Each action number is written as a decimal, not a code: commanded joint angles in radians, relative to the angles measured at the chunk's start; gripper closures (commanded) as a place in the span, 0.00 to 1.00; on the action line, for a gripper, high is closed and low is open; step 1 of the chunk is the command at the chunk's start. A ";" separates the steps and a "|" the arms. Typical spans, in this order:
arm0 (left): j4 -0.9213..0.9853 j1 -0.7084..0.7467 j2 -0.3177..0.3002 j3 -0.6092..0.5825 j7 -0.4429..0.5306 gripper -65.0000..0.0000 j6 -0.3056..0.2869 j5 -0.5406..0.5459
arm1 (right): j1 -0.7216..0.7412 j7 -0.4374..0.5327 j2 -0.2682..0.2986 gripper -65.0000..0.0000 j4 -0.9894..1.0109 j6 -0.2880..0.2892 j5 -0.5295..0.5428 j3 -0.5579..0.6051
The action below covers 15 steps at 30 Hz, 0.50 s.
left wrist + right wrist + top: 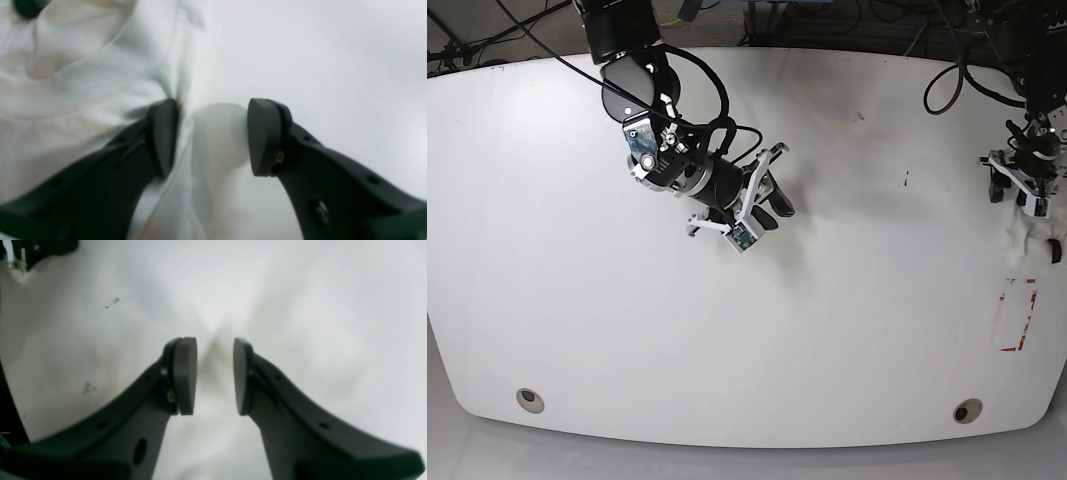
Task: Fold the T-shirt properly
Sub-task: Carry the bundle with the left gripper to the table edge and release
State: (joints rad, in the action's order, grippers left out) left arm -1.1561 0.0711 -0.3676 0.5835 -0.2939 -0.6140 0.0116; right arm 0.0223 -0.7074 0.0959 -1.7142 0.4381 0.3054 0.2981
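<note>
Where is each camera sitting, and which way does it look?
Left wrist: rides the left arm, looking past its open tool at the white T-shirt.
Right wrist: rides the right arm, looking past its open tool at the bare white table.
Base: overhead, looking down at both arms.
Shared: right tool and table appear in base too.

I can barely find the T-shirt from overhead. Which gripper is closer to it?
Left. The left gripper is right at the T-shirt, one finger against its fabric; the right gripper hangs over bare table.
</note>
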 commanded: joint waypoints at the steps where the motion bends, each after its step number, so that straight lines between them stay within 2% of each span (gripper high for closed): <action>1: 0.015 0.000 -0.032 0.026 -0.011 0.52 0.012 -0.008 | 0.018 0.028 0.006 0.73 -0.025 0.005 0.019 -0.003; 3: 0.021 0.011 -0.057 0.063 -0.011 0.52 0.010 -0.005 | 0.018 0.030 0.011 0.73 -0.025 0.005 0.019 -0.003; 8: 0.005 0.039 -0.066 0.097 -0.011 0.52 0.001 -0.002 | 0.020 0.030 0.011 0.73 -0.025 0.005 0.019 -0.003; 12: -0.060 0.039 -0.063 0.149 -0.015 0.52 -0.082 -0.002 | 0.017 0.030 0.011 0.73 -0.040 0.005 0.021 -0.003; 15: -0.114 0.040 -0.052 0.169 -0.024 0.52 -0.084 -0.002 | 0.017 0.030 0.011 0.73 -0.047 0.005 0.018 -0.003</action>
State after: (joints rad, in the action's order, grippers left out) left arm -1.2240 0.1188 -0.3988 0.7422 -0.3332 -0.7044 -0.0021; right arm 0.0219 -0.7074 0.1089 -1.7344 0.4377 0.3122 0.2962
